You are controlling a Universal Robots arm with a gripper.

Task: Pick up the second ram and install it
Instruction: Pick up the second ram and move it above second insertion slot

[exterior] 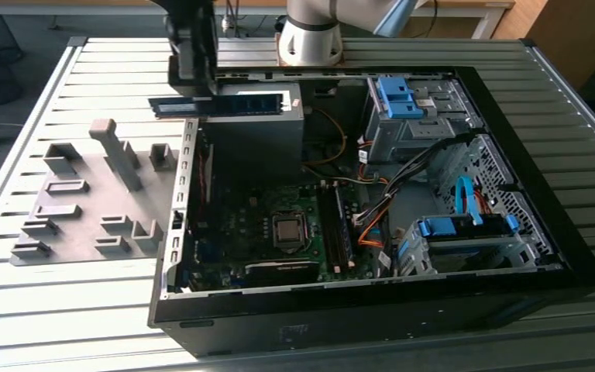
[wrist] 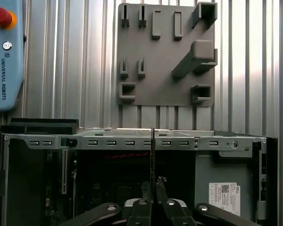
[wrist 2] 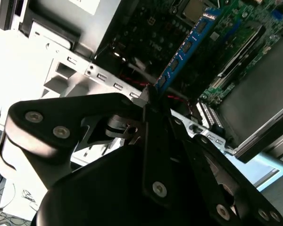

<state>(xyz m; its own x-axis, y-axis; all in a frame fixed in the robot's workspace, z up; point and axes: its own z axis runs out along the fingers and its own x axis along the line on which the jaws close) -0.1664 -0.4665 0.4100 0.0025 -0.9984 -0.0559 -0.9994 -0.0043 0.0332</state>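
Note:
In the exterior view my gripper point(exterior: 196, 99) hangs over the far left corner of the open computer case point(exterior: 545, 256), shut on the second ram point(exterior: 241, 104). The stick is a blue-green board with dark chips, held level above the case's metal box. The second wrist view shows the ram point(wrist 2: 188, 44) sticking out from between the black fingers of the gripper point(wrist 2: 149, 100) over the motherboard. In the first wrist view the ram point(wrist: 152, 155) is edge-on, a thin line rising from the gripper point(wrist: 152, 189). The memory slots point(exterior: 335, 231) lie right of the processor socket point(exterior: 286, 230).
A grey fixture plate point(exterior: 80, 203) with raised blocks lies on the slatted table at the exterior view's left, also in the first wrist view as the plate point(wrist: 162, 66). A pendant with a red button point(wrist: 2, 17) lies beside it. Cables and blue drive bays point(exterior: 468, 229) crowd the case's right half.

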